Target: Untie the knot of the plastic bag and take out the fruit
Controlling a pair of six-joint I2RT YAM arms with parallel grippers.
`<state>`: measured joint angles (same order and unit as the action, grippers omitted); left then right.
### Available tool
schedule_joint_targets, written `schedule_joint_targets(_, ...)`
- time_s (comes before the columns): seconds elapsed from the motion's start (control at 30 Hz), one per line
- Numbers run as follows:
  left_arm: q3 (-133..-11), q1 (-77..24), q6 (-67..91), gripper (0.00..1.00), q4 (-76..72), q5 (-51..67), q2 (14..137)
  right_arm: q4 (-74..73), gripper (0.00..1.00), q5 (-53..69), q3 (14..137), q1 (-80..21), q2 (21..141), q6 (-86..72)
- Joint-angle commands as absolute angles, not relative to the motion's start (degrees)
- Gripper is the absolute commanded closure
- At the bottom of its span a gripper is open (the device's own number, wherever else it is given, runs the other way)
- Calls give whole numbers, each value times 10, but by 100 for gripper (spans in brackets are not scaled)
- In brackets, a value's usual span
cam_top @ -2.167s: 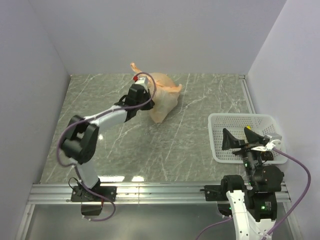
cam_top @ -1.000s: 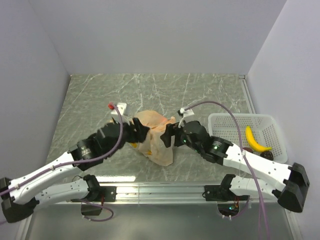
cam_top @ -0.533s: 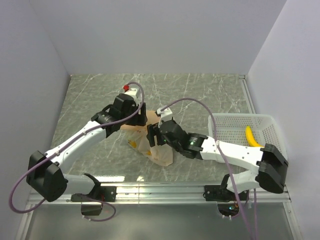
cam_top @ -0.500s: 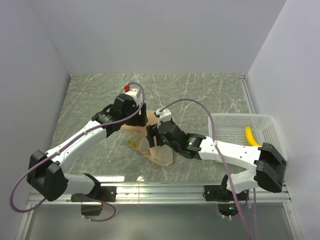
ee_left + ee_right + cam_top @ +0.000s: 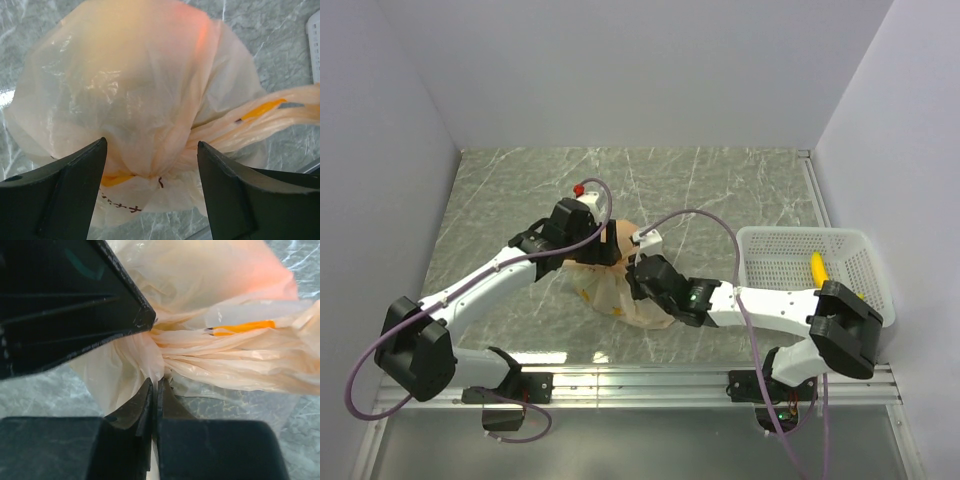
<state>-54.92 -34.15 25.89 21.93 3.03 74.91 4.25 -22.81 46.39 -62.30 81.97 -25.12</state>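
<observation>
Peach-tinted film: the plastic bag [image 5: 608, 293] lies on the grey-green marble table [image 5: 740, 195], around the middle and somewhat toward the near edge; both my arms reach in to it, left arm from the left, right arm from the right. Left gripper [image 5: 151, 145]: fingers spread wide, one either side of the bag's bulge; whether they touch the film I cannot tell. Right gripper [image 5: 155, 382]: fingers pressed together, pinching a fold of bag film just below the knot [image 5: 167, 352]; the knot is tied, film gathered tight there; the handle strips [image 5: 260, 117] run out from it in a bunched band. Bag closed; the fruit [image 5: 197, 30] inside shows only as an orange glow through the film; single pieces not distinguishable. White mesh basket [image 5: 760, 290] stands at the right, near side, well apart from the bag; a yellow banana [image 5: 818, 268] lies in it.
</observation>
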Motion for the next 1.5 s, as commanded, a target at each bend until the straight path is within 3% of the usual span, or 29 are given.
schedule_joint_targets(0.0, -548, -340, 274, 21, 202, 25, 753, 31, 100, -254, 419, -626, 812, -251)
schedule_joint_targets(0.13, -543, -340, 286, 25, 196, 8, 755, 60, 100, -252, 389, -630, 795, -249)
schedule_joint_targets(0.33, -520, -340, 318, 43, 167, 2, 757, 89, 100, -251, 365, -638, 759, -236)
schedule_joint_targets(0.57, -514, -359, 361, 36, 136, 22, 755, 97, 100, -248, 364, -642, 758, -242)
schedule_joint_targets(0.67, -496, -370, 375, 39, 120, 18, 750, 101, 100, -250, 366, -645, 760, -243)
schedule_joint_targets(0.77, -482, -370, 383, 57, 110, 13, 751, 101, 100, -252, 369, -650, 759, -242)
schedule_joint_targets(0.8, -480, -370, 384, 70, 108, 8, 752, 101, 100, -257, 368, -650, 757, -242)
schedule_joint_targets(0.9, -483, -371, 384, 99, 106, 2, 756, 94, 100, -265, 360, -654, 748, -243)
schedule_joint_targets(1.13, -522, -295, 326, 99, 161, -40, 727, 53, 100, -342, 278, -649, 639, -278)
schedule_joint_targets(1.27, -541, -221, 296, 99, 207, -31, 692, 22, 100, -346, 230, -615, 559, -314)
schedule_joint_targets(1.47, -524, -202, 262, 99, 200, 26, 660, 4, 100, -343, 235, -606, 519, -289)
